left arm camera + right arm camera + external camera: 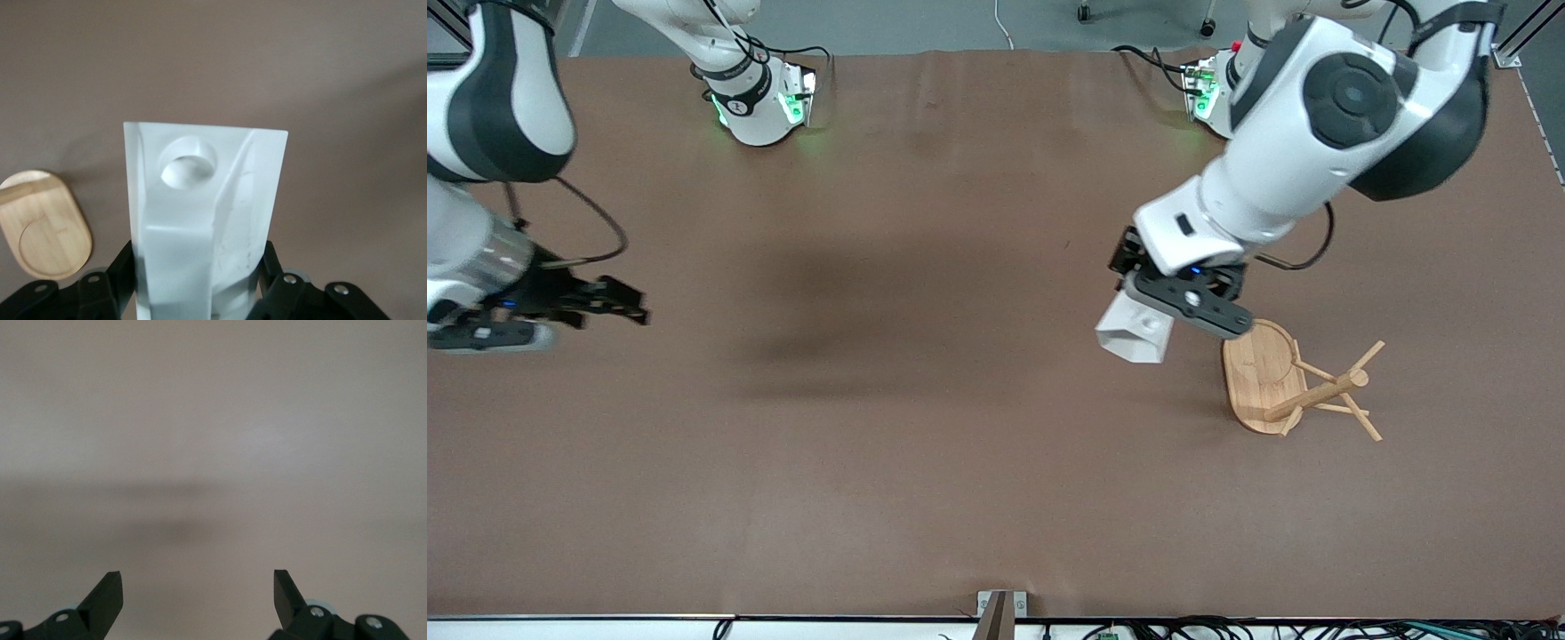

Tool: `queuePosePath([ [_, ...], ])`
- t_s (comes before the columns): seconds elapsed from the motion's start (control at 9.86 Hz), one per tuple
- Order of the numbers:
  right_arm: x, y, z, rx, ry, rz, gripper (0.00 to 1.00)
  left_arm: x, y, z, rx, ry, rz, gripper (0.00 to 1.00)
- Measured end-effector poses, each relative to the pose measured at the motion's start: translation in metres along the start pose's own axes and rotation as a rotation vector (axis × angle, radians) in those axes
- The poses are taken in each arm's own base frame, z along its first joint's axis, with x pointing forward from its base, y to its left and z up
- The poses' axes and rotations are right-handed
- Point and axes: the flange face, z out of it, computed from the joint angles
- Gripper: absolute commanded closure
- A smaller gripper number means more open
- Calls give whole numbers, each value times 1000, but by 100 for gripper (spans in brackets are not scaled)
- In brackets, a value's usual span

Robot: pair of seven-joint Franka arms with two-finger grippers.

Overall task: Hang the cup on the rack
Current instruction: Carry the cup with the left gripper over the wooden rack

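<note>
White arm shells with dark-grey joint caps, black fingers (pixel 107 597), black cables, green lights at both bases.

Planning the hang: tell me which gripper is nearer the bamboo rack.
Left. The left gripper, holding the white cup, is in the air right beside the rack. The right gripper is moving, open, over the right arm's end of the table.
</note>
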Motion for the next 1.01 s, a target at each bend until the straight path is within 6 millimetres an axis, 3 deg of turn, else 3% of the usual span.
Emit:
queuePosePath([
  [0.3, -21, 20, -83, -41, -68, 52, 0, -19, -38, 36, 43, -47, -55, 100],
  [0.51, -50, 13, -128, -44, -93, 122, 0, -33, -62, 60, 59, -39, -39, 100],
  [0.71, -58, 7, -143, -45, -76, 142, 0, -44, -91, 84, 69, -30, 2, 100],
  [1.01, -57, 12, -160, -50, -36, 152, 0, -55, -124, 96, 79, -55, 80, 100],
])
